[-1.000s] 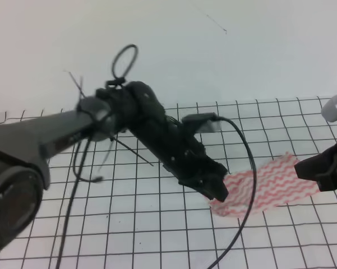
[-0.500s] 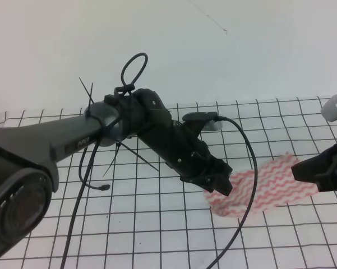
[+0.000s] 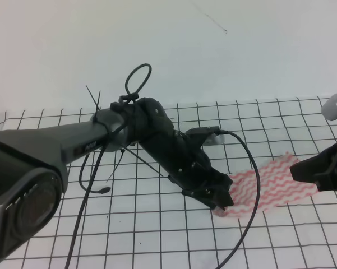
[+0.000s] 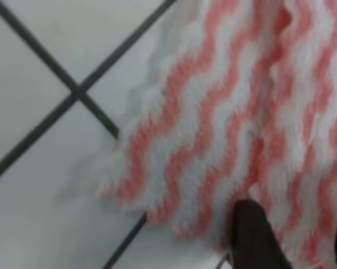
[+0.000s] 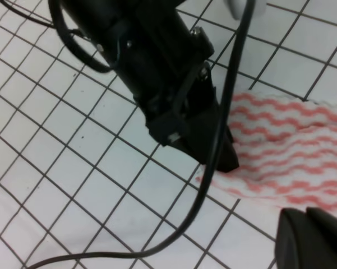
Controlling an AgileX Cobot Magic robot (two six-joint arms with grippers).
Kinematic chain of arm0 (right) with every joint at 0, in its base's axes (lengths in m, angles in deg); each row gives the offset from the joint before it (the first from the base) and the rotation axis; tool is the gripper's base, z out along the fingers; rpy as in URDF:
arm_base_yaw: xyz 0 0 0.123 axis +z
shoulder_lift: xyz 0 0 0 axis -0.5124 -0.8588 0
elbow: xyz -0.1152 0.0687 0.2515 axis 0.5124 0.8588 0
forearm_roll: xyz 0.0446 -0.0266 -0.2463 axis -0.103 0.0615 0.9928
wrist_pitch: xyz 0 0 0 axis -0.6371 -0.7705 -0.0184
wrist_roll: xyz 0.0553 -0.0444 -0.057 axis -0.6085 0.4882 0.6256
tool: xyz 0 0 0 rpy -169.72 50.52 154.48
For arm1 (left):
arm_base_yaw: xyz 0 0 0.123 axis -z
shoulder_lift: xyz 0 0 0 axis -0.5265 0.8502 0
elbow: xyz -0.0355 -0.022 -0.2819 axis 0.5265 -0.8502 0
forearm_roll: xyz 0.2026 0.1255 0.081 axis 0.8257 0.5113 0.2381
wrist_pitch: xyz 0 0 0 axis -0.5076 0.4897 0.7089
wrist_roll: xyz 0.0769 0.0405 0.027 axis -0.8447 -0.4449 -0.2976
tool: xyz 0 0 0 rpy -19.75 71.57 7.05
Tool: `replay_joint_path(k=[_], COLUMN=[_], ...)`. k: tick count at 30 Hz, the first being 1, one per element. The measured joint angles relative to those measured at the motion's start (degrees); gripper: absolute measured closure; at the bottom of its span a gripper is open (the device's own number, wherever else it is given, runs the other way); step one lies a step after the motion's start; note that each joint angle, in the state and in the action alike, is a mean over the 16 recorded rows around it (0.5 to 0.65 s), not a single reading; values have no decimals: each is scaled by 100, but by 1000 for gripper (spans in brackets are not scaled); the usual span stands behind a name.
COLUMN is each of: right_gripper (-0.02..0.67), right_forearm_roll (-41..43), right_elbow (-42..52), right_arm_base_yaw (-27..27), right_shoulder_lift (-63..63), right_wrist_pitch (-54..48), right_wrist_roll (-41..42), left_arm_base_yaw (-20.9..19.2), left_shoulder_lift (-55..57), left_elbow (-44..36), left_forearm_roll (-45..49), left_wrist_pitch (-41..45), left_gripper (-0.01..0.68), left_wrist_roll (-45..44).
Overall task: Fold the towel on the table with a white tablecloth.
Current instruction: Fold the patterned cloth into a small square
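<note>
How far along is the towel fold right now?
Nothing looks folded yet: the towel lies spread on the gridded tablecloth. In hand: the left gripper is down at the towel's near-left corner, its fingertips over the fabric, grip not confirmable. The right gripper hovers at the right end. The lift and fold are left.

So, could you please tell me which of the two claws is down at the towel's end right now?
The left claw, on the long dark arm reaching across the grid cloth, is at the towel's near end. The right claw hangs above the far end.
</note>
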Motion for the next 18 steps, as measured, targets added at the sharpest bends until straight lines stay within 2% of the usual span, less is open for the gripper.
replay_joint_path(k=[7,18], right_gripper=[640,640], right_forearm_roll=[-34,-58], right_elbow=[0,0], right_arm_base_yaw=[0,0], right_shoulder_lift=[0,0], right_wrist_pitch=[-50,-116], right_wrist_roll=[0,0], left_arm_base_yaw=[0,1], left_shoulder_lift=[114,131], left_elbow=[28,476], left_forearm_roll=[-128,85], left_wrist_pitch=[54,273], left_gripper=[398,609], left_wrist_roll=[4,143])
